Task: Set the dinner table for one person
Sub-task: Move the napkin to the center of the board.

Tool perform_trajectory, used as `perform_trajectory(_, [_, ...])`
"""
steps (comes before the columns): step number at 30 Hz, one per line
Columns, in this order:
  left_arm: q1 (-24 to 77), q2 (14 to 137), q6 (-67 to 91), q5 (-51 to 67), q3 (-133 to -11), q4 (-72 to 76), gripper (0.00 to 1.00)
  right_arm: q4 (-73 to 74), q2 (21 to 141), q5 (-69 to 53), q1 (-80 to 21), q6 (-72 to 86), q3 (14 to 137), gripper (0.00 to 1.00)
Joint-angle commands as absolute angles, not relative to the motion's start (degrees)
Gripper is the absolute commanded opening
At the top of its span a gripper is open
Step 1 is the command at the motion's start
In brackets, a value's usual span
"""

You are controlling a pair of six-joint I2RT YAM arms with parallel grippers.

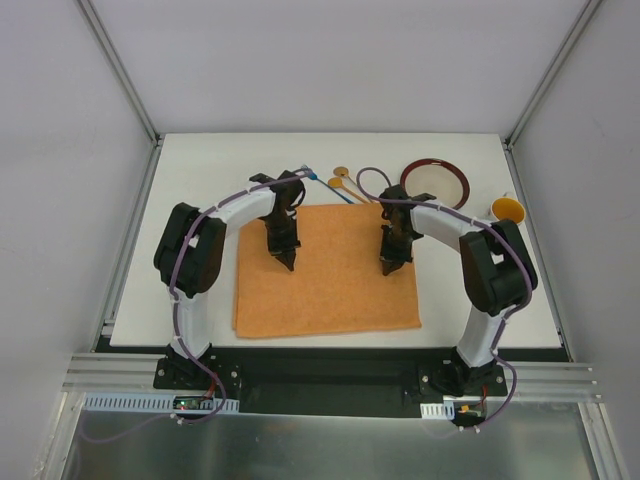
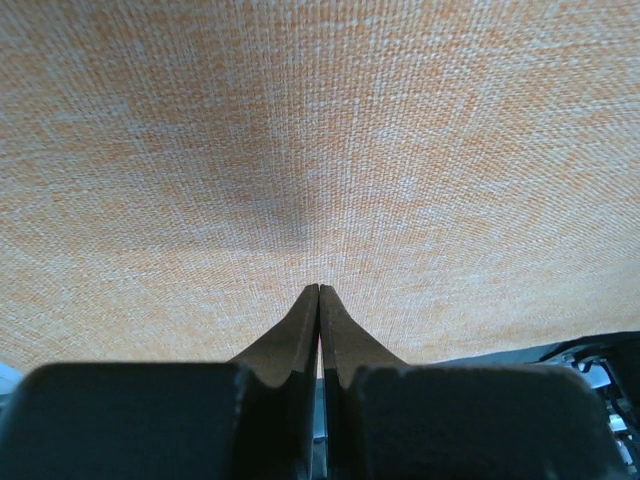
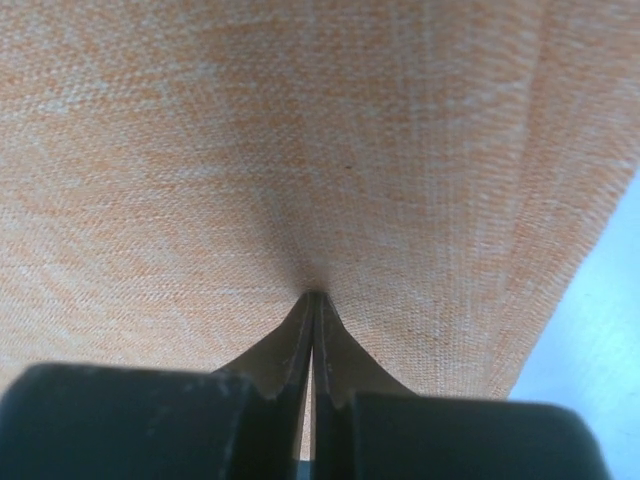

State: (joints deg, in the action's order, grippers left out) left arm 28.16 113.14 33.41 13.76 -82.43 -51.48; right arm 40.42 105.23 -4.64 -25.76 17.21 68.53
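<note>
Your left pincer [image 2: 319, 292] is clenched, its 2 fingers pressed flat together with no gap, tips down at the orange placemat [image 2: 320, 120]. A dark patch sits on the weave just past the tips. From the wrist view you cannot tell whether they touch the cloth or hang just above it.

Your right pincer [image 3: 314, 298] is clenched as well. The weave there seems to draw in toward the tips, with long creases running to the upper right. Whether a pinch of cloth is caught between the fingers is hidden by the fingers themselves.

From above, both pincers point down over the far half of the placemat, well apart, 1 on each side of its middle.

The placemat lies on the white tabletop [image 1: 205, 175], roughly centred and close to the near edge. Behind it the arms cut across several small things: a blue-handled utensil [image 1: 325, 187] and 2 yellow round-ended pieces [image 1: 341, 172], too small to name. A plate [image 1: 440, 180] with a dark red rim lies at the far right, its near-left edge covered by the right arm. A yellow cup [image 1: 508, 209] sits by the right edge, partly behind that arm's elbow.

Bare white strips run down both sides of the placemat, and a band runs along the far edge. Grey frame posts [image 1: 120, 70] rise from the 2 far corners.
</note>
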Motion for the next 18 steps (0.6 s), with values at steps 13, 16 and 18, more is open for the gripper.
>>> perform_trajectory(13, [28.57,108.56,33.48,4.15,-88.42,-59.06,0.0,45.35,97.65,3.77,-24.79,21.01,66.53,0.01])
perform_trajectory(16, [25.06,103.02,36.91,1.32,-85.0,-58.97,0.0,45.79,96.16,3.87,-24.35,19.43,70.74,0.01])
perform_trajectory(18, [22.17,100.56,38.57,-1.74,-81.57,-58.89,0.0,46.49,96.59,3.78,-24.08,17.68,73.81,0.01])
